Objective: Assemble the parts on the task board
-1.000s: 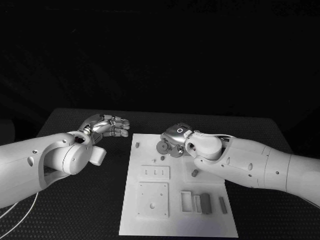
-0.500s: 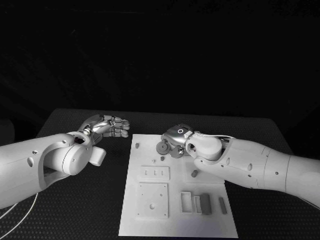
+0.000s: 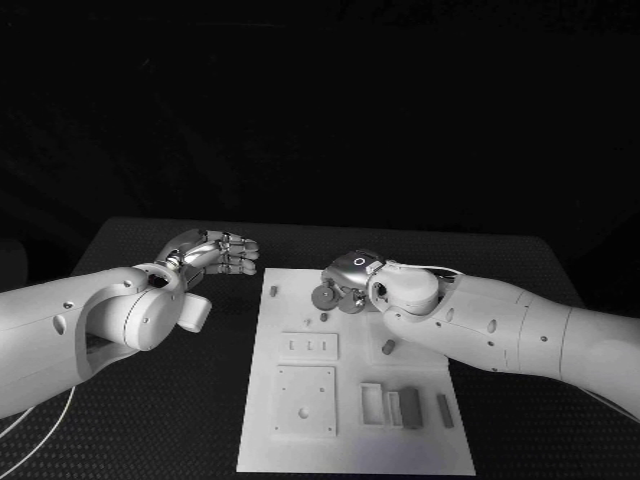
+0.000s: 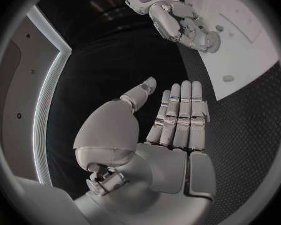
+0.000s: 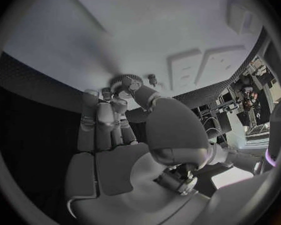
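Your right robot hand [image 3: 352,287] is reaching over the far part of the task board [image 3: 359,440] and is pinching a grey gear [image 3: 325,296] by its rim, probably so that the toothed disc stays flat for seating on the board. Whether the gear is already resting on the board, I cannot tell. Your left robot hand [image 3: 215,251] is hovering above the desk [image 3: 147,430] just beside the board, fingers loosely together and holding nothing, so it is leaving the way free. Small pegs [image 3: 389,346] and grey blocks [image 3: 411,408] are waiting nearer to you.

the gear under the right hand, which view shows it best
The right wrist view: the gear shows its toothed rim at the right hand's fingertips, on the task board. The head view shows it partly hidden behind the hand; the left wrist view shows it small.
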